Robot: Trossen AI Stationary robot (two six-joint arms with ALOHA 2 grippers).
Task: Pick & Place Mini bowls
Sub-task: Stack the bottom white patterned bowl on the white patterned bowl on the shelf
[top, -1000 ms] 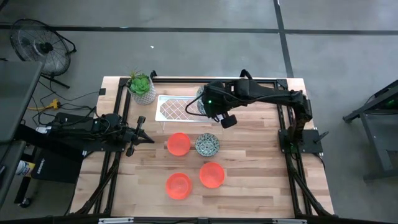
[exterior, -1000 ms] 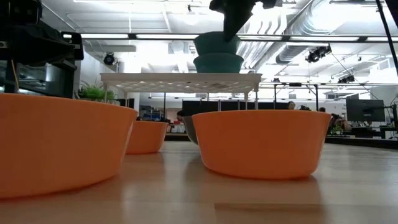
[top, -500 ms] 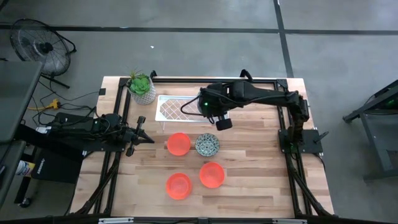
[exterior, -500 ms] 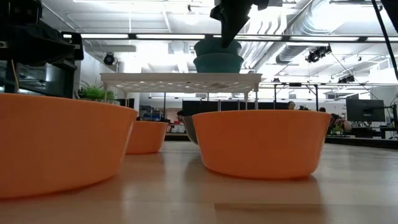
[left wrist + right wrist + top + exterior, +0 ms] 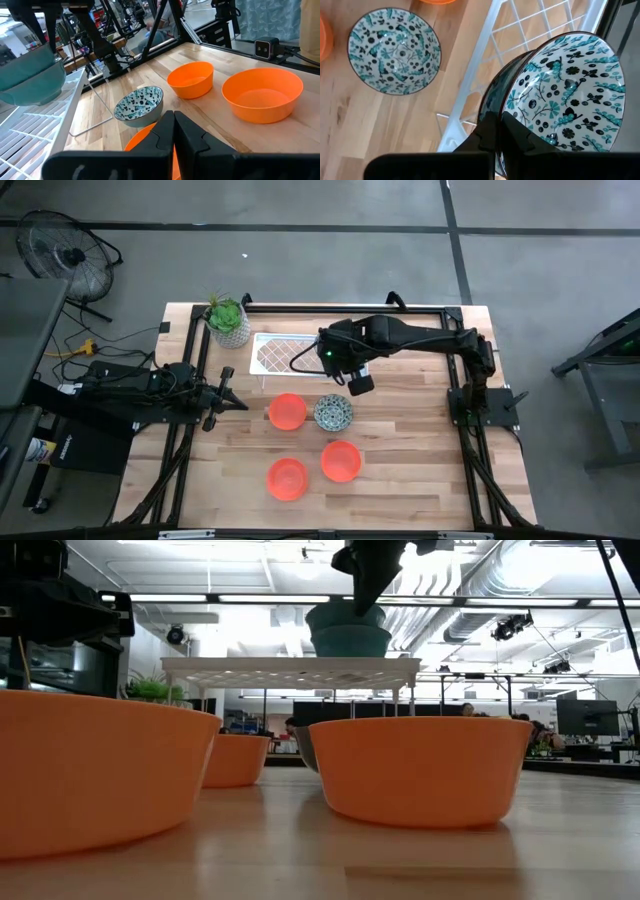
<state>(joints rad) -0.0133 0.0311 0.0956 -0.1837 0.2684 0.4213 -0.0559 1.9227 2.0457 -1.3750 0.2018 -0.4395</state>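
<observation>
My right gripper point(image 5: 338, 362) hangs over the right end of the white wire rack point(image 5: 282, 355), shut on a patterned mini bowl point(image 5: 570, 90). In the low view this bowl point(image 5: 345, 615) sits in or just over a second patterned bowl point(image 5: 350, 643) standing on the rack. A third patterned bowl point(image 5: 333, 413) and three orange bowls point(image 5: 287, 411) point(image 5: 341, 461) point(image 5: 287, 478) stand on the table. My left gripper point(image 5: 236, 402) waits shut at the table's left. My right gripper pinches the upper patterned bowl by its rim point(image 5: 512, 112), one finger inside and one outside. The fingers come from above, slanting down. The bowl hangs mouth up, slightly tilted, over the lower bowl; whether it rests in it I cannot tell.
A potted green plant point(image 5: 228, 320) stands at the rack's far left corner. The rack's left part point(image 5: 272, 352) is bare. Bare wood lies between the bowls and the table's near and right edges.
My right gripper has gone a little down and toward the table's left and near side, carrying the patterned bowl. The bowl has sunk closer onto the bowl below it and shifted slightly left over the rack.
</observation>
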